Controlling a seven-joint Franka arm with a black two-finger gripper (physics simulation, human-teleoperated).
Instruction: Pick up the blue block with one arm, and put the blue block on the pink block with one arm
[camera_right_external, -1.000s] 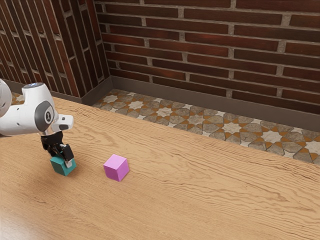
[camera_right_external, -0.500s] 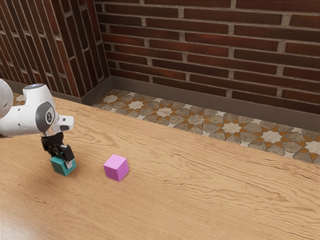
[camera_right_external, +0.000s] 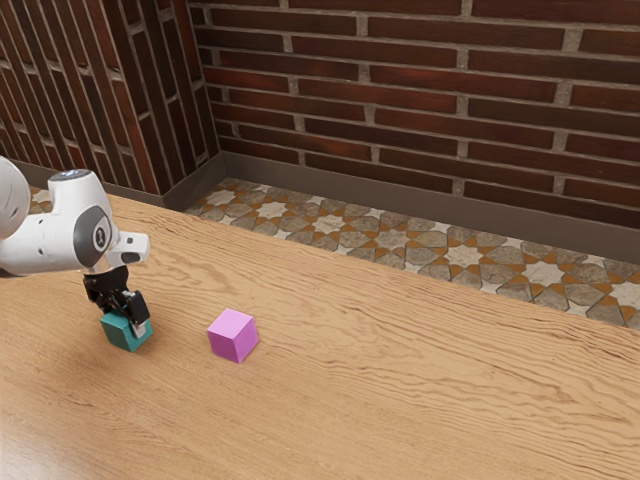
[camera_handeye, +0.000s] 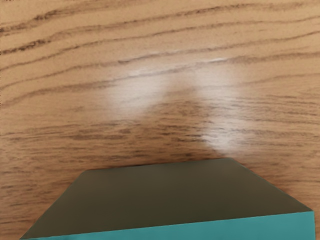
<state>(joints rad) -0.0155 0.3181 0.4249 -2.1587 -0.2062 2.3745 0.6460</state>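
Blue block (camera_right_external: 125, 335), a smooth teal-tinted cube, is clasped from two sides by the black end effector (camera_right_external: 122, 318), low on the wood-grained desk (camera_right_external: 400, 380). Pink block (camera_right_external: 233, 335), a matte cube, is seen nearby toward the exterior view's right.

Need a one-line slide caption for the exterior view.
Gripper shut on the blue block low at the wooden table; pink block sits apart toward the exterior view's right, top bare.

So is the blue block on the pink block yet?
Not yet. The small teal-blue cube is down at the wooden table, under the black gripper, apart from the pink cube, whose top is bare.
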